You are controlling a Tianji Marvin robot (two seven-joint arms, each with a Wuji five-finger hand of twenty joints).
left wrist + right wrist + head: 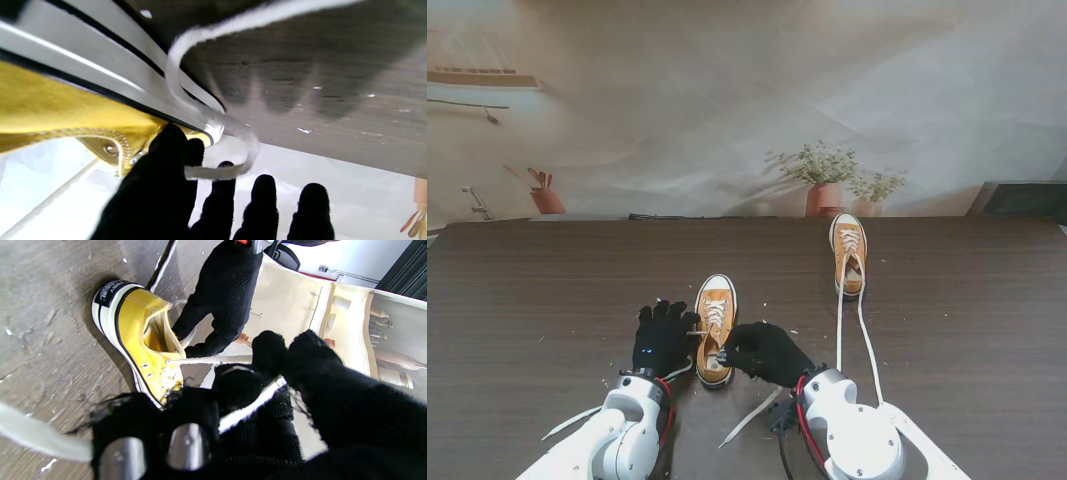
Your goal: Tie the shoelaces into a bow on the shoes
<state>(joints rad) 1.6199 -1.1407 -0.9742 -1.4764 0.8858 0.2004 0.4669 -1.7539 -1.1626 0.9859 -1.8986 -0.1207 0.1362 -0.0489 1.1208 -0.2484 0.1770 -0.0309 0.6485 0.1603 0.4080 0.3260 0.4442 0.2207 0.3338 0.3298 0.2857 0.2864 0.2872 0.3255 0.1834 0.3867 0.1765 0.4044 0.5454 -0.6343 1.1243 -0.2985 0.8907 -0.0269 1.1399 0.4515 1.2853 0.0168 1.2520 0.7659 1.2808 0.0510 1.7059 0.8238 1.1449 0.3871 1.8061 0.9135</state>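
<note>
While the near yellow shoe [714, 330] is lying between them, the left hand [663, 338] is open and the right hand [765, 352] is pinching its white lace [213, 359].

The right robot hand [764, 352] hid the near shoe's [715, 318] toe from the right wrist camera, and the lace [186, 83] by the left wrist camera was blurred.

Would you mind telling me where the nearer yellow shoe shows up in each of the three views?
Stand view: the near shoe lies at centre, between the left hand and the right hand.
Left wrist view: its yellow side and white sole fill one side, close up, by the fingers.
Right wrist view: part of the shoe, heel outward.
Shared landmark: the white lace drawn from its eyelets to the hands.
</note>
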